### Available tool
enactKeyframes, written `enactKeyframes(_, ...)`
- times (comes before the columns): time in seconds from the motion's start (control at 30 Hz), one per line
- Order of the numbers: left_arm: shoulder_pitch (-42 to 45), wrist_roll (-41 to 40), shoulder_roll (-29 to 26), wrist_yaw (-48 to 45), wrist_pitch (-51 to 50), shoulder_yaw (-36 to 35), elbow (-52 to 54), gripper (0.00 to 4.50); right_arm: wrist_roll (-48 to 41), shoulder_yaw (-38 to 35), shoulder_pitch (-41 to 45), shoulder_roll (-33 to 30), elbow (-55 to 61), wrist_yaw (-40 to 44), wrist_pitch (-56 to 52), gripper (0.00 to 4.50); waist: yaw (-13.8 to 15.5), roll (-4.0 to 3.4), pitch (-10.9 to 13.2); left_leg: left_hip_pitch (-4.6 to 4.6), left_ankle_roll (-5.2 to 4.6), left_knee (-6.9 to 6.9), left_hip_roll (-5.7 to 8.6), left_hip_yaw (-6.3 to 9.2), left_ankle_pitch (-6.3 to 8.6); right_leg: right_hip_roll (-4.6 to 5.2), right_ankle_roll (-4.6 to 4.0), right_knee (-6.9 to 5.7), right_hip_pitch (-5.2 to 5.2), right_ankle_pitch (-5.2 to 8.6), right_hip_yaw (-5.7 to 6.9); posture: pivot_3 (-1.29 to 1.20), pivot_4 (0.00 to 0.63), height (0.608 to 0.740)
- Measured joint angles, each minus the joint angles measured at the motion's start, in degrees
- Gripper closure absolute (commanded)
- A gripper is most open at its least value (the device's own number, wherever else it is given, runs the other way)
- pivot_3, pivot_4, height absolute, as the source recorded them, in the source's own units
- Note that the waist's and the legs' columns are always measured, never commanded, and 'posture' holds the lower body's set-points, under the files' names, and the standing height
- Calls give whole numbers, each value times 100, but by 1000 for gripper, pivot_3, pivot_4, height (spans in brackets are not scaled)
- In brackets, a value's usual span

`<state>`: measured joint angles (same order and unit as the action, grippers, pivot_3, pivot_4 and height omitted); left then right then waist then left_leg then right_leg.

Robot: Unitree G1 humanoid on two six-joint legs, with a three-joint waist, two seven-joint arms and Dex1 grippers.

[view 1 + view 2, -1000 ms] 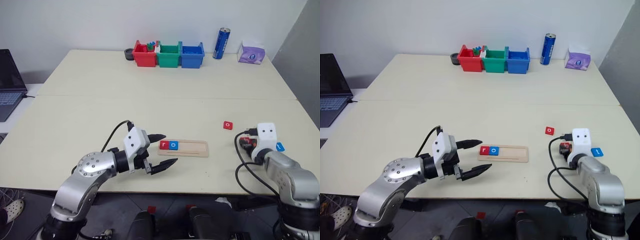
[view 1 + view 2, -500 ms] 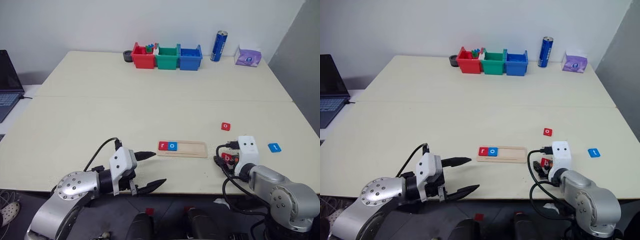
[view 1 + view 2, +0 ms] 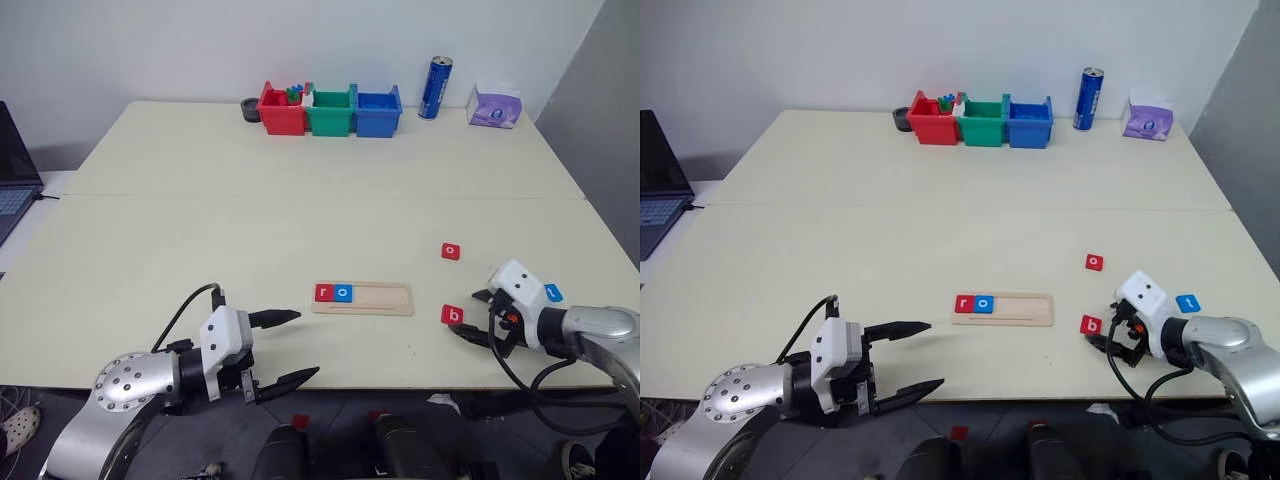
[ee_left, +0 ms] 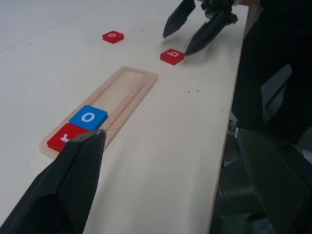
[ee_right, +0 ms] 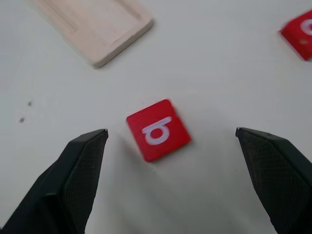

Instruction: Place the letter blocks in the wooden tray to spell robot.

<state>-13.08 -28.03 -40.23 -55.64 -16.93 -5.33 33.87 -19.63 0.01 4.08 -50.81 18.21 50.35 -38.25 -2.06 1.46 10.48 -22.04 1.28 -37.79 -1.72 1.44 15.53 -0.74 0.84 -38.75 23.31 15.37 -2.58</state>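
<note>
The wooden tray (image 3: 375, 299) lies near the table's front edge, with a red r block (image 3: 324, 293) and a blue o block (image 3: 343, 293) at its left end. Just right of the tray a red b block (image 3: 452, 315) lies flat on the table. My right gripper (image 3: 473, 316) is open right beside it, its fingers to either side of the block (image 5: 158, 129) in the right wrist view. Farther back lies a red o block (image 3: 451, 251). A blue t block (image 3: 552, 293) peeks out behind the right hand. My left gripper (image 3: 306, 345) hangs open and empty at the front edge, left of the tray.
Red (image 3: 282, 112), green (image 3: 331, 112) and blue (image 3: 378, 112) bins stand at the back, with a blue can (image 3: 436, 88) and a tissue pack (image 3: 494, 107) to their right. A laptop (image 3: 10, 170) sits at the far left.
My right gripper carried the red b block left toward the tray, opened and turned; the block now lies free on the table. My left arm drew back toward the front edge.
</note>
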Motion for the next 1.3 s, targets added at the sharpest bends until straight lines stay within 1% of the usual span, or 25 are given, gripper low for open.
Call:
enactKeyframes(0.13,-138,-47,20,69,5,-49,57,0,307,399,411,0,-981,665,1112,35,8,-2,3,4,1,-9,2,-3,0,2,1,-12,-1,-1,-5,0,150,740)
enactKeyframes(0.3,-177,-64,85,135,21,-31,185,0,569,589,825,22,-1813,1108,1921,35,26,-1,3,4,1,-12,2,-1,-1,3,1,-12,-4,-2,-3,0,150,740)
enactKeyframes(0.4,-112,-78,110,136,23,16,186,0,612,596,906,37,-2051,1261,2144,604,30,-1,3,5,1,-12,2,0,-1,3,0,-13,-5,-2,-3,0,150,740)
enactKeyframes(0.57,71,-115,112,163,0,59,207,0,626,594,922,36,-2146,1395,2276,2417,36,-1,2,7,1,-12,2,-1,-1,3,0,-13,-7,-2,-4,0,150,740)
enactKeyframes(0.63,99,-135,112,223,-42,80,279,0,628,590,922,36,-2140,1433,2271,3056,37,-1,2,8,1,-12,2,0,-1,3,0,-13,-7,-2,-5,0,150,740)
enactKeyframes(0.8,209,-355,98,374,-260,39,488,0,514,597,923,33,-1825,1627,1968,3042,36,-4,4,8,1,-11,1,2,-1,3,0,-16,-6,-2,-4,0,150,740)
enactKeyframes(0.9,210,-370,-5,401,-277,-207,474,0,411,721,1220,115,-1433,1793,1674,3042,0,-9,8,14,1,-10,-1,1,-1,-1,0,-21,-5,-2,-5,0,150,740)
enactKeyframes(1.0,205,-495,-13,546,-412,-439,475,0,424,991,1820,593,-1252,1714,1509,3042,-16,-11,8,15,1,-9,-5,6,-1,-7,-1,-23,-5,-2,-2,0,150,740)
enactKeyframes(1.07,175,-542,-12,633,-475,-474,488,0,514,1176,2071,852,-1261,1621,1501,3042,8,-13,10,13,2,-9,-4,8,-1,-6,-2,-22,-5,-2,-2,0,150,740)
enactKeyframes(1.17,63,-580,-10,778,-568,-542,541,0,814,1522,2440,1309,-1622,1425,1572,3042,29,-13,11,7,2,-8,-3,7,-1,3,-2,-18,-3,-2,-3,0,150,740)
enactKeyframes(1.3,-70,-588,-8,903,-643,-572,721,0,1188,1838,2657,1645,-2085,1290,1777,3042,54,-13,13,3,2,-9,-2,5,-1,22,-15,-17,-2,-9,-2,0,150,740)
